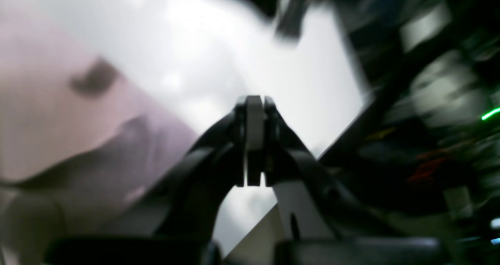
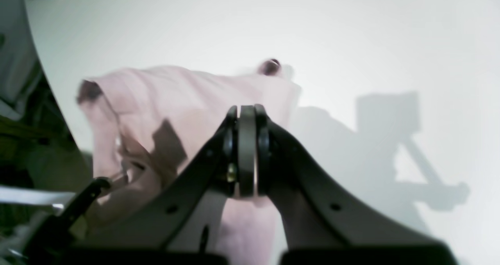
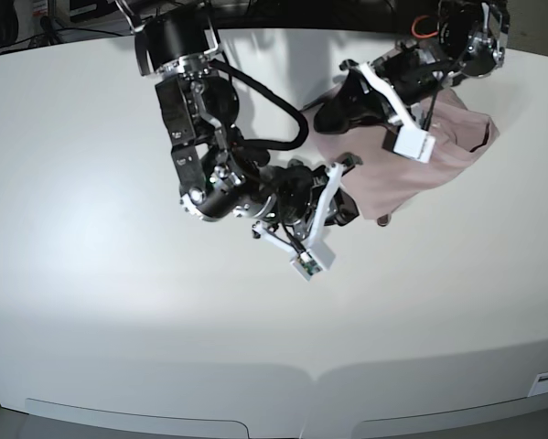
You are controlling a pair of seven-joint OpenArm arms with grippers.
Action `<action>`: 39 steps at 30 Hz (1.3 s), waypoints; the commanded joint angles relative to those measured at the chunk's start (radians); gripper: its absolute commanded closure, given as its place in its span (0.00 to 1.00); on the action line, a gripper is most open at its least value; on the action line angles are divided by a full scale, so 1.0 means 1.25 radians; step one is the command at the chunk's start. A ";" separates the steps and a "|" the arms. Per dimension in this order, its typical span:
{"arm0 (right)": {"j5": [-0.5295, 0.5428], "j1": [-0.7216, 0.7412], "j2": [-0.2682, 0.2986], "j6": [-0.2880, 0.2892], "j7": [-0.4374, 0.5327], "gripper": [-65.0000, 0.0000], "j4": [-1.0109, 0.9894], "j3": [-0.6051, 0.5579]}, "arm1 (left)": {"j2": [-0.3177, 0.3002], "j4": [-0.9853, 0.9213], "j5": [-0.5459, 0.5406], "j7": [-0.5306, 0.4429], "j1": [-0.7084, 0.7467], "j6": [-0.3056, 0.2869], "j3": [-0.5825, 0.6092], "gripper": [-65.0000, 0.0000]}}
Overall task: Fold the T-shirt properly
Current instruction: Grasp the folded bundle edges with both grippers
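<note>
The T-shirt (image 3: 438,155) is a dusty pink cloth lying bunched and partly folded at the right back of the white table (image 3: 109,274). My left gripper (image 1: 255,101) is shut, pads pressed together with nothing between them; the blurred T-shirt (image 1: 54,112) lies off to its left. My right gripper (image 2: 247,111) is also shut and empty, hovering over the near edge of the T-shirt (image 2: 187,93). In the base view the left arm's gripper (image 3: 333,112) sits at the cloth's left edge and the right arm's gripper (image 3: 347,208) at its front left corner.
Dark equipment and cables (image 1: 429,101) lie beyond the table's far edge, and the table rim (image 2: 50,101) curves close to the shirt. Both arms reach across the table's middle and back. Bare white tabletop (image 2: 390,42) stretches to the right of the shirt in the right wrist view.
</note>
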 commanded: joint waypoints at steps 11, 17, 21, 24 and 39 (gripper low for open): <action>0.017 0.016 0.020 0.002 0.032 1.00 0.012 0.000 | -0.015 0.061 0.186 0.085 0.031 0.093 -0.063 1.00; 0.017 0.017 0.019 0.002 0.034 1.00 0.009 -0.020 | -0.014 0.198 0.298 0.085 0.105 0.093 -0.143 1.00; 0.017 0.018 0.014 0.002 0.038 1.00 0.009 -0.057 | -0.014 0.205 0.400 0.076 0.127 0.114 -0.167 1.00; 0.013 0.018 0.008 0.002 0.040 1.00 0.009 -0.078 | -0.014 0.215 0.360 -0.021 0.127 0.109 -0.165 1.00; -0.027 0.018 0.012 -0.014 0.029 1.00 0.009 -0.009 | -0.014 0.244 0.306 -0.142 0.059 0.211 -0.019 1.00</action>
